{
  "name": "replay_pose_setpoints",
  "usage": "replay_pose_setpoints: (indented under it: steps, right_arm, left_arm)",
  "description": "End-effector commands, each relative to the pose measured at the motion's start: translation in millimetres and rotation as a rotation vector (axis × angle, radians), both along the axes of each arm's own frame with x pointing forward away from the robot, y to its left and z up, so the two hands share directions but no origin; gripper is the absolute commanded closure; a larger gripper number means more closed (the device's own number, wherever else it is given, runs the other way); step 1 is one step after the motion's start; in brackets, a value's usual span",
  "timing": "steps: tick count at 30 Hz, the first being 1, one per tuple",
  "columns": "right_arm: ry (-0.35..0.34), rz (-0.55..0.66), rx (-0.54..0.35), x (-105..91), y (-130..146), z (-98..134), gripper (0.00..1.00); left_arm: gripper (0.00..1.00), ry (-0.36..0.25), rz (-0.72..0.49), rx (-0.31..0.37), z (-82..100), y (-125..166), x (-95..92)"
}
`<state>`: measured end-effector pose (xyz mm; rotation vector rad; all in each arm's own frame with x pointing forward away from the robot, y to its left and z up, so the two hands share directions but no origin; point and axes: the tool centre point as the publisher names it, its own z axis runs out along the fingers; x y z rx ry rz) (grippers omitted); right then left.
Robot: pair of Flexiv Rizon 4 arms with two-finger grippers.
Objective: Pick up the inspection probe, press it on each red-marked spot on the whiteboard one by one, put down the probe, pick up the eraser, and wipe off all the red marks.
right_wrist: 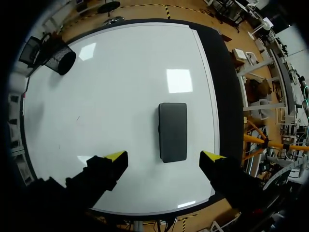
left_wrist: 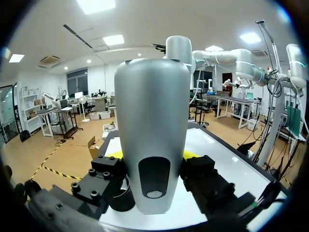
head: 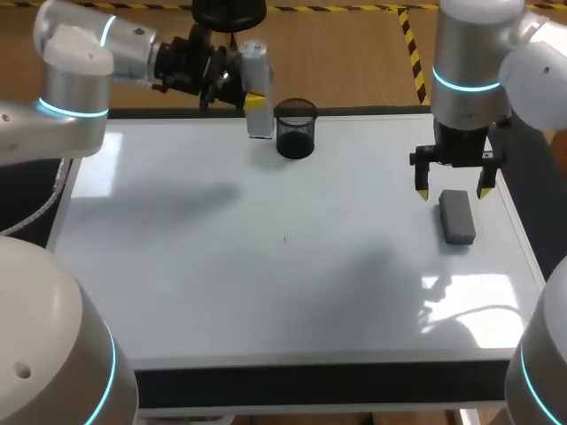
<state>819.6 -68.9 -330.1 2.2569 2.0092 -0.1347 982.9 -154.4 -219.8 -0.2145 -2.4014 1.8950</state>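
Left jaws are being clenched on the inspection probe [head: 255, 64] beside the mesh cup [head: 295, 129], seemingly for put-down; right jaws, released, are being poised over the eraser [head: 457, 217], needing lowering and closing.

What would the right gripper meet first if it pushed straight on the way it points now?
Most likely the dark grey rectangular eraser, lying flat on the whiteboard ahead of the right gripper, between its open fingers. The line falls near the eraser's end, so it could meet bare board instead.
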Motion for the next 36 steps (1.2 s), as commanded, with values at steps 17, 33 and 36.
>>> replay_pose_setpoints:
  steps: [17,33,36]
  right_arm:
    - [-0.002,0.002,0.000,-1.3,-1,2,0.00]
    - [-0.002,0.002,0.000,-1.3,-1,2,0.00]
    - [-0.002,0.002,0.000,-1.3,-1,2,0.00]
  left_arm:
    - [1.00,-0.022,-0.050,-0.032,14.7,-49,26.9]
    - [1.00,-0.072,-0.041,-0.040,24.3,-81,60.6]
    - [1.00,-0.081,-0.043,-0.038,24.8,-85,65.0]
